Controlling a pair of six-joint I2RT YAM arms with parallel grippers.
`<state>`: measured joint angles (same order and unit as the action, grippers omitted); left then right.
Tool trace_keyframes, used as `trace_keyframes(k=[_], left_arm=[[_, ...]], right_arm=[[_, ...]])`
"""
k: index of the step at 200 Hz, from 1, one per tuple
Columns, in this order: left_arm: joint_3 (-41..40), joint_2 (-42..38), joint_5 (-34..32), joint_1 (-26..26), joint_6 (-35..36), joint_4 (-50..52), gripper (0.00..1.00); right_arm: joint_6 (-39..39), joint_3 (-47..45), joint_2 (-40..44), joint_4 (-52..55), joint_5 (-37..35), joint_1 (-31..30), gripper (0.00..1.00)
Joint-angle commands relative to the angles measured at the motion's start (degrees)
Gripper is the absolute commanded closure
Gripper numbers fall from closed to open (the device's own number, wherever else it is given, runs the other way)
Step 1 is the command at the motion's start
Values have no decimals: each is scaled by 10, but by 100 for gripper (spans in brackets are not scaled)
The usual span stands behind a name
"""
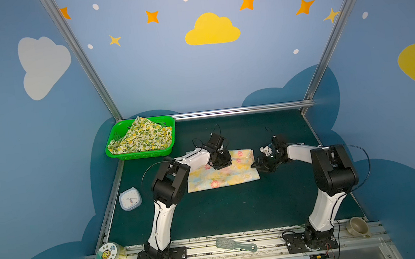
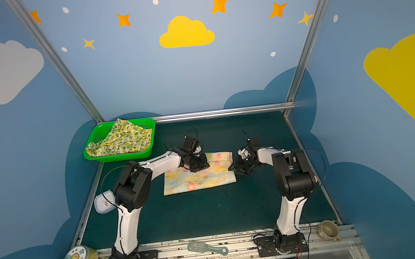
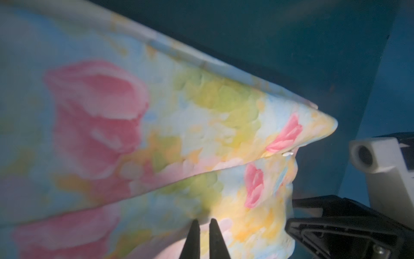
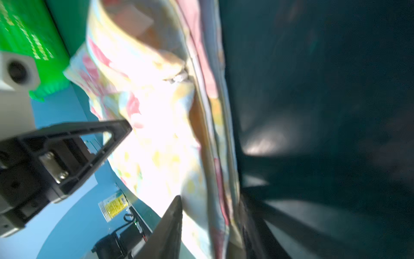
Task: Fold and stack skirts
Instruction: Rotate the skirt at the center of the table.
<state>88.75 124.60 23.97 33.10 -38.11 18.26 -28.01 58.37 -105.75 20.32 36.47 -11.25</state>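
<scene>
The pastel floral skirt (image 1: 222, 179) (image 2: 199, 181) lies folded in a rectangle on the dark mat. My left gripper (image 1: 222, 164) (image 3: 204, 222) is down on its back middle part. Its thin fingers are almost together, pinching a small ridge of the cloth (image 3: 224, 125). My right gripper (image 1: 254, 166) (image 4: 210, 197) is at the skirt's right edge, open, with the stacked cloth edges (image 4: 215, 157) between its fingers. The lemon-print skirt (image 1: 141, 139) (image 2: 120, 142) lies crumpled in the green basket (image 1: 113, 154) at the back left.
A pale blue clock (image 1: 130, 199) lies at the left edge of the mat. On the front rail are a round jar (image 1: 109, 255), a grey-green brush (image 1: 234, 245) and a beige cup (image 1: 357, 226). Metal posts and painted walls close in the mat.
</scene>
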Motion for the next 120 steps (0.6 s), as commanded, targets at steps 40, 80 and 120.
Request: trace_keyframes(k=[40,80,120], left_arm=[[-7,-23,25,5,25,20,87],[14,0,40,14,33,29,87],[35,23,50,25,31,37,87]], right_arm=[[-14,-41,61,35,-32,-10,54],[9,-23,47,27,-20,20,52],[9,-2,1,0,-6,26,52]])
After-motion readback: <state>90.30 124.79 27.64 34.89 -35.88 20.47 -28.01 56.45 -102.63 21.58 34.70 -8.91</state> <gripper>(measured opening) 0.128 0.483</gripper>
